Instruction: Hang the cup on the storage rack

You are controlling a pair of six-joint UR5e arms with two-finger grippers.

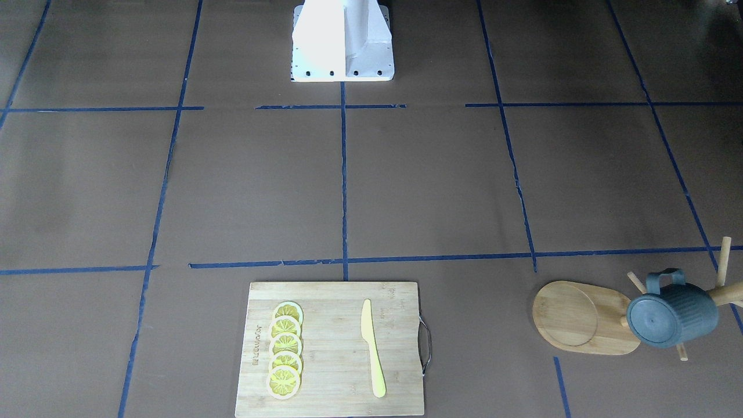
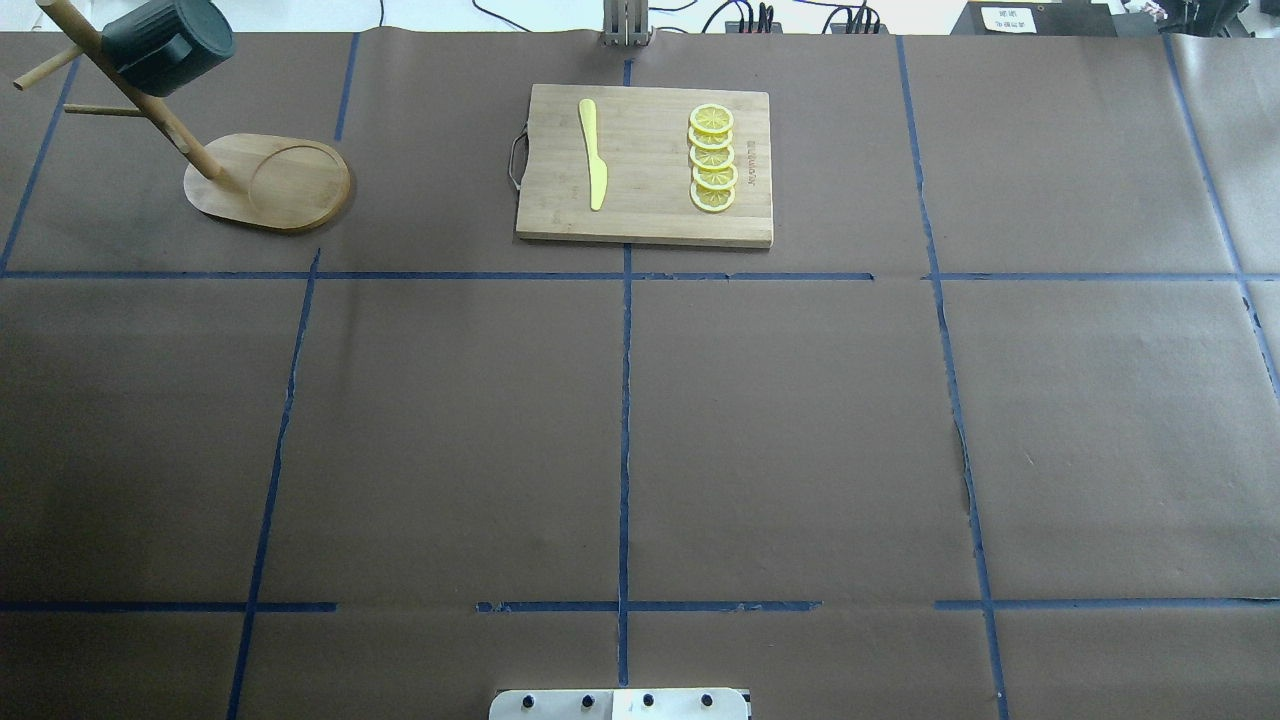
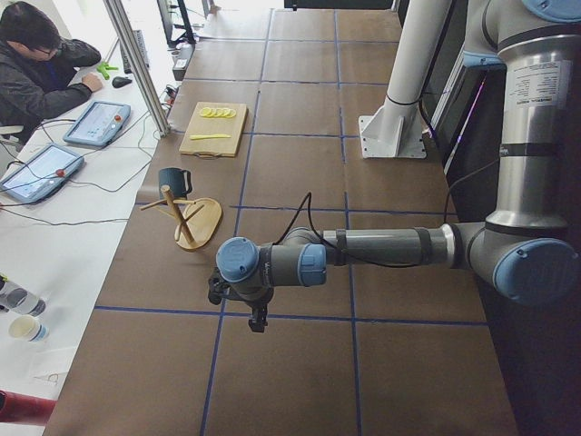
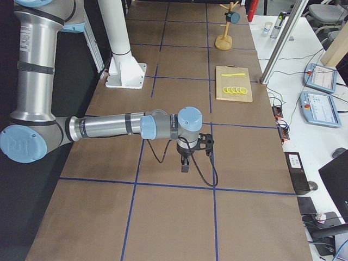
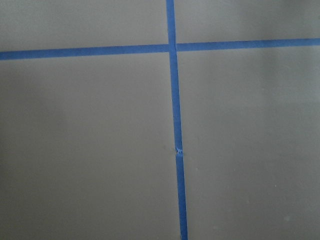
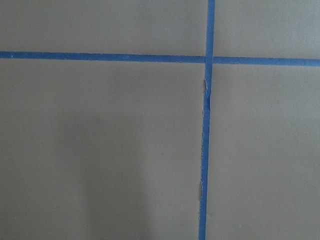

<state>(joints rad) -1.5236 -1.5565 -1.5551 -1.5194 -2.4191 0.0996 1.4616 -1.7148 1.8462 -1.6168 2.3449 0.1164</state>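
The dark teal ribbed cup (image 1: 673, 316) hangs by its handle on a peg of the bamboo storage rack (image 1: 580, 316), tilted on its side. Both stand at the table's far left corner in the overhead view, cup (image 2: 165, 45) above the rack's oval base (image 2: 270, 180). My left gripper (image 3: 258, 322) shows only in the exterior left view, low over bare table, far from the rack (image 3: 195, 222); it is open. My right gripper (image 4: 185, 166) shows only in the exterior right view, far from the cup (image 4: 234, 16); it is open. Both wrist views show only brown paper and blue tape.
A rectangular bamboo cutting board (image 2: 645, 225) at the far middle carries a yellow knife (image 2: 592, 150) and several lemon slices (image 2: 712, 160). The white robot base (image 1: 342, 46) stands at the near edge. An operator (image 3: 41, 68) sits at a side desk with tablets.
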